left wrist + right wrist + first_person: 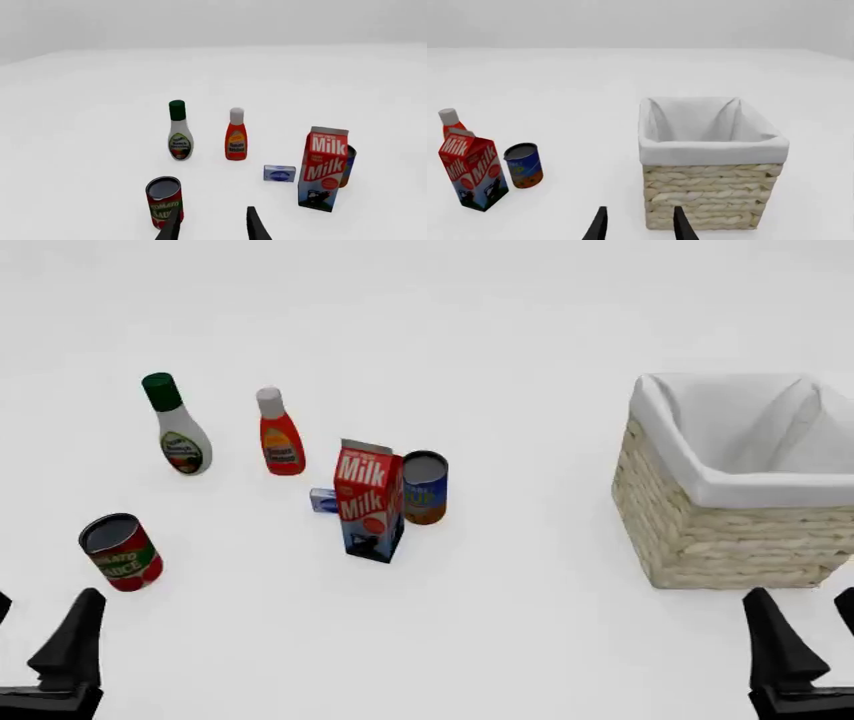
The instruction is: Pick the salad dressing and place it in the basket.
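Observation:
The salad dressing (176, 430), a white bottle with a dark green cap, stands upright at the table's far left, and the left wrist view shows the same bottle (179, 132). The wicker basket (721, 540) with its white lining sits at the right; it looks empty in the right wrist view (714, 200). My left gripper (44, 600) is open at the near left edge, well short of the bottle, with nothing between its fingers (213, 220). Just in front of the basket, my right gripper (803, 595) is also open and holds nothing (640, 217).
A tomato sauce can (120, 552) stands between my left gripper and the dressing. A red bottle (278, 435) stands just right of the dressing. Near the middle are a milk carton (370, 502), a blue can (424, 487) and a small blue box (323, 500).

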### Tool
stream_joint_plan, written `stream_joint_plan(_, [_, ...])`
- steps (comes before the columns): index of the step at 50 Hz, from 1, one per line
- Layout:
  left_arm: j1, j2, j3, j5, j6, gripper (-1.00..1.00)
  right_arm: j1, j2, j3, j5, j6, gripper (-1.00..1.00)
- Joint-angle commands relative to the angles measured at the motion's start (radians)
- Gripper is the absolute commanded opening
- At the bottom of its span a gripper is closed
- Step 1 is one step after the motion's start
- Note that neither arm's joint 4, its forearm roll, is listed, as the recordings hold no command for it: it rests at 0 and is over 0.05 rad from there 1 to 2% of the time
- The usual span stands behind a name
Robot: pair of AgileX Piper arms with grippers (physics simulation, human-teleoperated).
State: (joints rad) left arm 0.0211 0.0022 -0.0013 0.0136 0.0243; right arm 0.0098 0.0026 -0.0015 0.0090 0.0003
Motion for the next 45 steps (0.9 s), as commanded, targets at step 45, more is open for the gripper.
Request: stream_joint_plan(45, [-0.019, 0.748, -0.362, -0.391, 0.085, 1.00, 0.017, 0.037, -0.019, -0.017, -0.015, 1.00])
